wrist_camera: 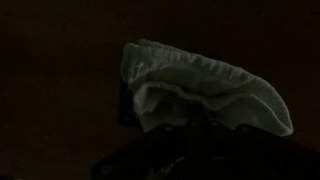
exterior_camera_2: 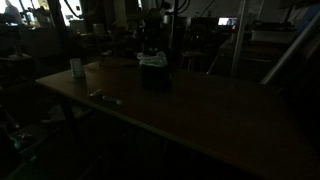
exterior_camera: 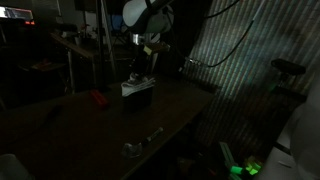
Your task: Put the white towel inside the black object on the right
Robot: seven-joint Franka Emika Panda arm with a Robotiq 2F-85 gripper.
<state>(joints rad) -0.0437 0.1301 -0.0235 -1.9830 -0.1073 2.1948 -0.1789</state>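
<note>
Most of the wrinkled white cloth towel (wrist_camera: pixel 203 95) bulges atop the small black boxy container (exterior_camera_2: pixel 154 78), upper centre; clenched claw (exterior_camera: pixel 138 70) should press straight down, tucking loose edges inside.

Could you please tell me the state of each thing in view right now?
white towel: bunched, poking out of the black object.
black object: upright on the table, towel in its top.
gripper: shut, just above the towel.
red thing: lying on the table.
silvery thing: lying near the table's edge.

table (exterior_camera: pixel 172 112): dark | on it: black object (exterior_camera: pixel 138 93), red thing (exterior_camera: pixel 97 98), silvery thing (exterior_camera: pixel 135 147)
</note>
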